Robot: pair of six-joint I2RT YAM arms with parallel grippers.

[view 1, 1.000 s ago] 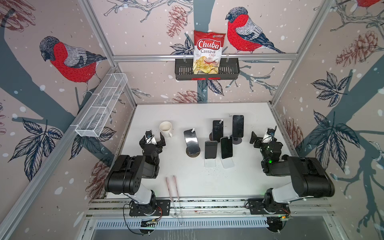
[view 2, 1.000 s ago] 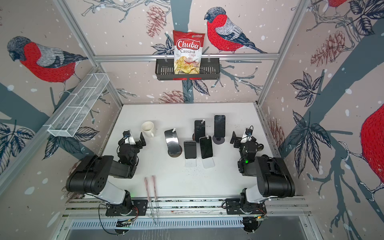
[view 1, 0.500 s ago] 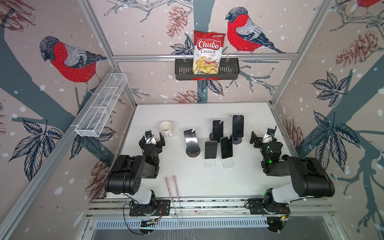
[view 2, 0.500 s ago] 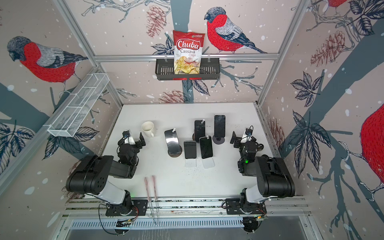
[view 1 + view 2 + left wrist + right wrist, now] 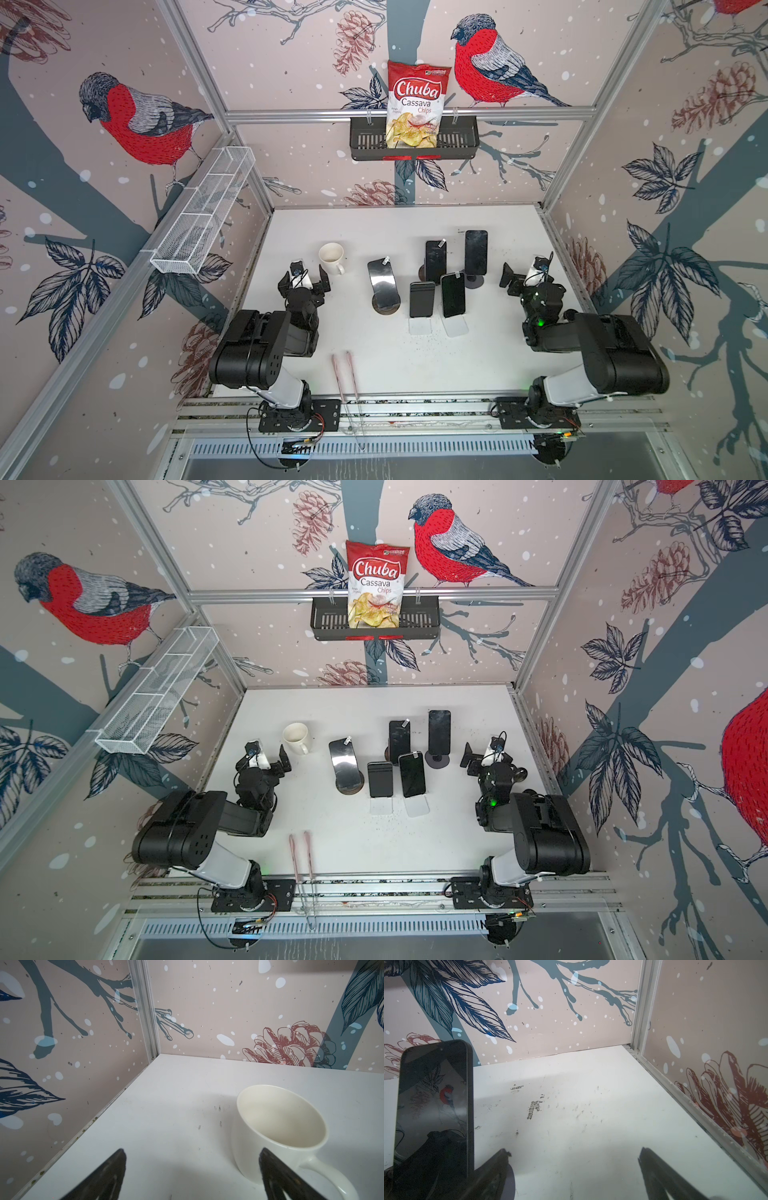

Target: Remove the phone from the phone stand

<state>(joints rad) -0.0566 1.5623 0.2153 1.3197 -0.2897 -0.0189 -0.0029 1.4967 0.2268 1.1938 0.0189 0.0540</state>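
Nothing has budged since the earlier frames as far as I can see: both arms are parked where they were and all five phones are in the same spots. The left gripper (image 5: 304,279) sits near the left edge of the table (image 5: 374,365), jaws spread wide and empty, with the white mug (image 5: 280,1126) just past one fingertip. The right gripper (image 5: 527,277) mirrors it near the right edge, also wide apart with nothing in it. My guess is this is a ready pose, so either arm can slip straight around a phone. The phones cluster mid-table, a bit right of centre. A black phone (image 5: 476,251) stands nearly upright on a round-base stand (image 5: 473,282), closest to the right gripper, with another dark phone (image 5: 435,261) beside it. Nearer the front edge, a short dark phone (image 5: 422,299) and a taller dark phone (image 5: 453,294) lean back on clear stands (image 5: 455,326). A silvery phone (image 5: 382,277) sits on a round base toward the mug. The task doesn't say which phone, so I can't tell the target, but the black one looks handiest for the right arm. In the right wrist view its lower end and the cradle are hidden behind a finger (image 5: 496,1172), so how it's seated is hard to make out. The second dark phone's stand is mostly hidden behind the front pair too.
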